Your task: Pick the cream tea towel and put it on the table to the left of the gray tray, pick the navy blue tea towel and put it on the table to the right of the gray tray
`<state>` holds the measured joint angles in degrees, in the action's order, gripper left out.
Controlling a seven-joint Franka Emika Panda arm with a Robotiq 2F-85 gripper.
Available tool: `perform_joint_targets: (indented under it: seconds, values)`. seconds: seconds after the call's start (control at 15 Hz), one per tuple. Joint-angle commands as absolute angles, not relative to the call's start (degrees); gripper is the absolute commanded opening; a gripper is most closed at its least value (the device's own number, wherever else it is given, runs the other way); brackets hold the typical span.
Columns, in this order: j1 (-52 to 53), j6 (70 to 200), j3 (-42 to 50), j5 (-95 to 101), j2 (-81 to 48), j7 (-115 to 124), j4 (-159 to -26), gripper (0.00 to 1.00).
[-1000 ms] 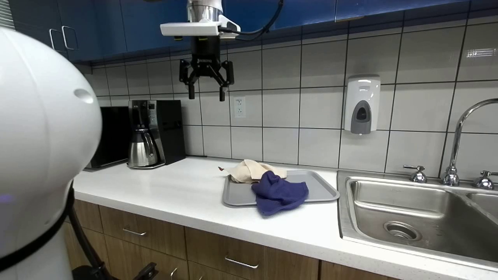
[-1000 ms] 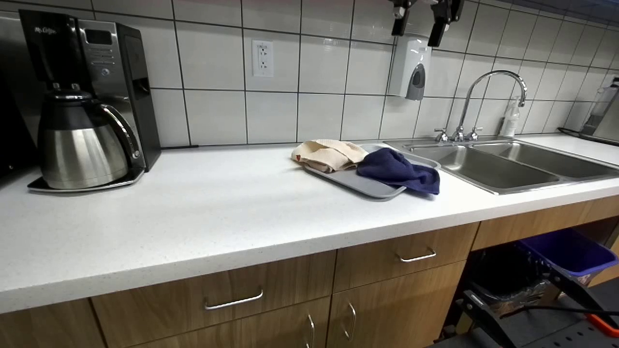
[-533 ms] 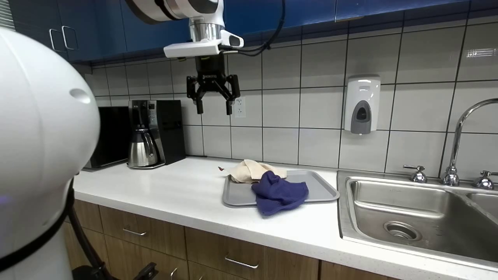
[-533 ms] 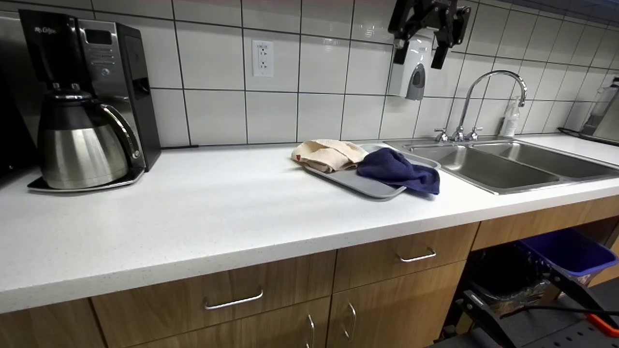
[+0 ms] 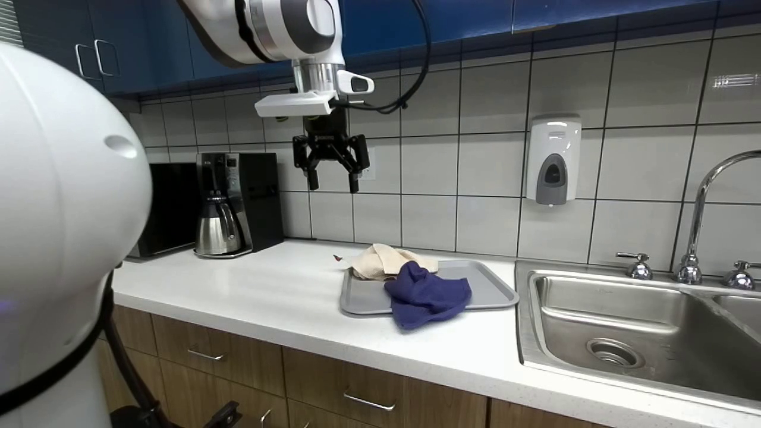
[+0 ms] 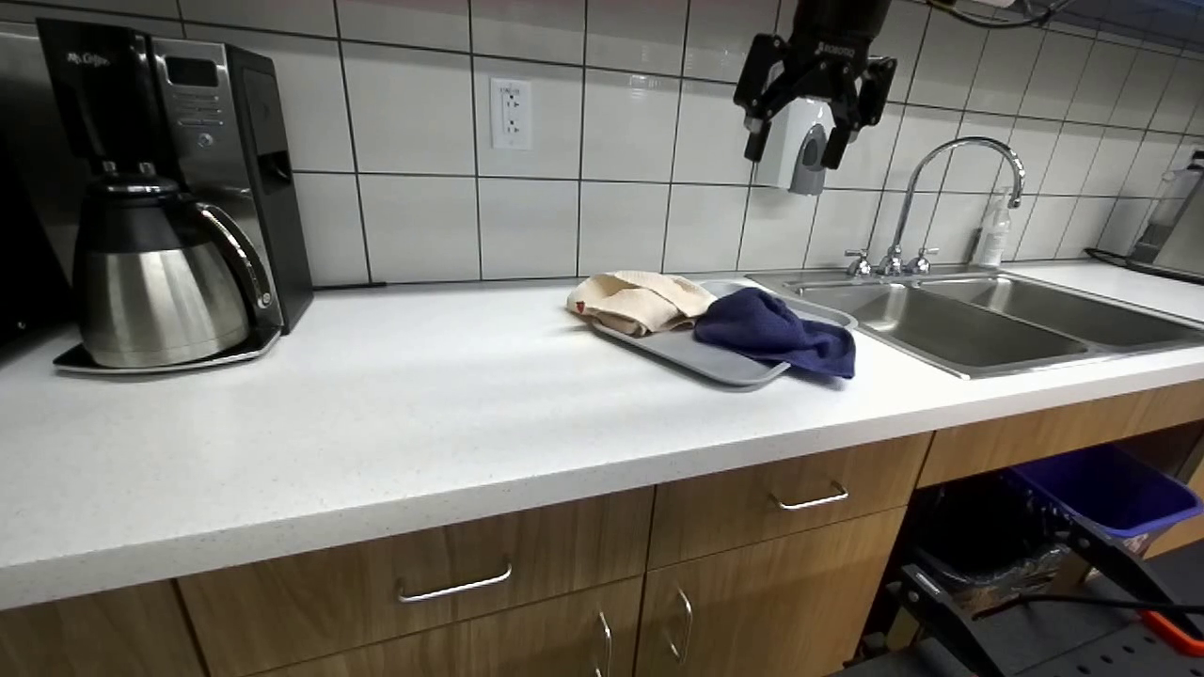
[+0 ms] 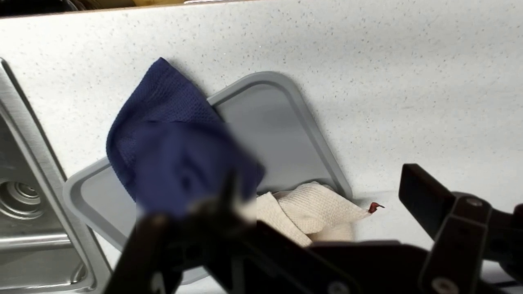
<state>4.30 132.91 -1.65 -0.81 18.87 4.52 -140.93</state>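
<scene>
The cream tea towel (image 5: 383,261) lies crumpled on the back left of the gray tray (image 5: 487,285). Its red-tagged corner sticks out past the tray's edge. The navy blue tea towel (image 5: 428,297) lies bunched on the tray's front and hangs over the edge onto the counter. In an exterior view the cream towel (image 6: 640,299) sits left of the navy towel (image 6: 776,334). My gripper (image 5: 333,183) points down, open and empty, well above the towels; it also shows open in an exterior view (image 6: 793,150). In the wrist view its body hides part of the cream towel (image 7: 314,208).
A steel sink (image 5: 606,309) adjoins the tray's right side, with a faucet (image 5: 701,220) behind it. A coffee maker (image 5: 238,202) stands at the left. A soap dispenser (image 5: 554,160) hangs on the tiled wall. White countertop (image 6: 423,367) lies between coffee maker and tray.
My gripper has come down steadily and, in an exterior view, a little to the right. It stays open. The towels and tray have not moved.
</scene>
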Motion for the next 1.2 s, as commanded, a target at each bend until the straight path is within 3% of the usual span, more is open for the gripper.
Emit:
perform_joint_targets:
  seconds: [0.0, 0.47, 1.13]
  values:
    - [2.76, 136.9, -3.86, 1.62, 13.86, 8.67, -139.05, 1.0]
    - [2.96, 143.03, -4.93, 9.14, 1.41, 16.02, -131.74, 1.0]
    - [7.3, 142.2, -1.89, 17.9, -15.81, 23.98, -116.46, 1.0]
